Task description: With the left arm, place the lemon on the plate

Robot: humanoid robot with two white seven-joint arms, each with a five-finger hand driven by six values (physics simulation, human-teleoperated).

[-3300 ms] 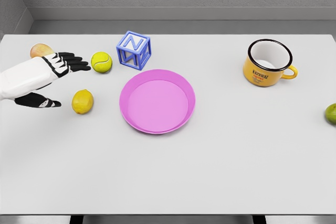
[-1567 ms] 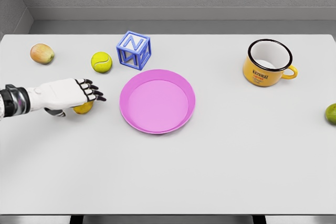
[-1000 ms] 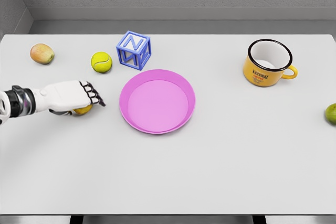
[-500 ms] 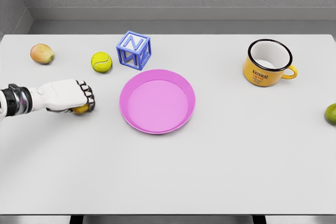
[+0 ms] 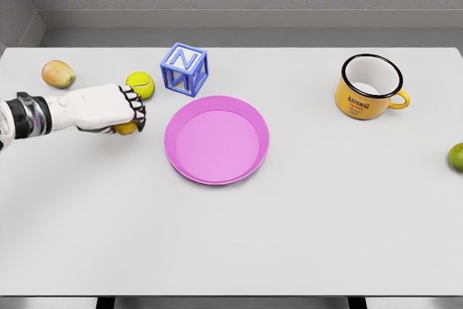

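Head view: yellow lemon, mostly hidden, grasped in the left robot hand, left of the pink plate.

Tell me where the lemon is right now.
In the head view, the lemon is at the left, gripped in the left hand, just below the tennis ball and left of the pink plate.

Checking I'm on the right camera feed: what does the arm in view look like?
Only the left arm shows. The left hand has a smooth white shell over its back, with black jointed fingers banded in white. The wrist has a silvery metal cuff and a black ring, then white casing. No cables or markings are visible.
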